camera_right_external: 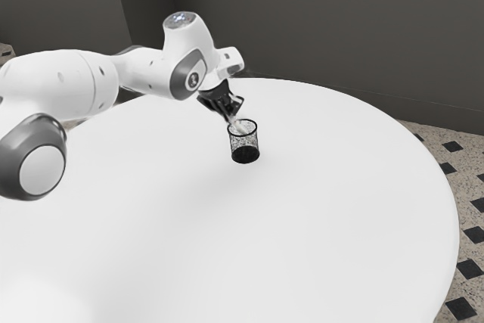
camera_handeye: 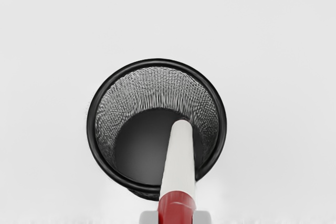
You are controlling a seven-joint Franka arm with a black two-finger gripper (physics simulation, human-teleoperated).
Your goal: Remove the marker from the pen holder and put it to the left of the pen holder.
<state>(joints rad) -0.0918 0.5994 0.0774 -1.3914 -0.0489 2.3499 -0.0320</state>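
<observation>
Wrist view: jaws pinch marker (camera_handeye: 179,156) by red section (camera_handeye: 176,209); exterior view: pen holder (camera_right_external: 246,154) upright

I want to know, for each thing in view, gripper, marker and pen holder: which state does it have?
Gripper: shut on the marker's red part.
Marker: held, tilted, white end at the pen holder's mouth.
Pen holder: upright, open at top.

Pen holder (camera_right_external: 246,155) on table (camera_right_external: 333,217) | marker (camera_handeye: 179,161) at its mouth, perhaps partly inside
</observation>
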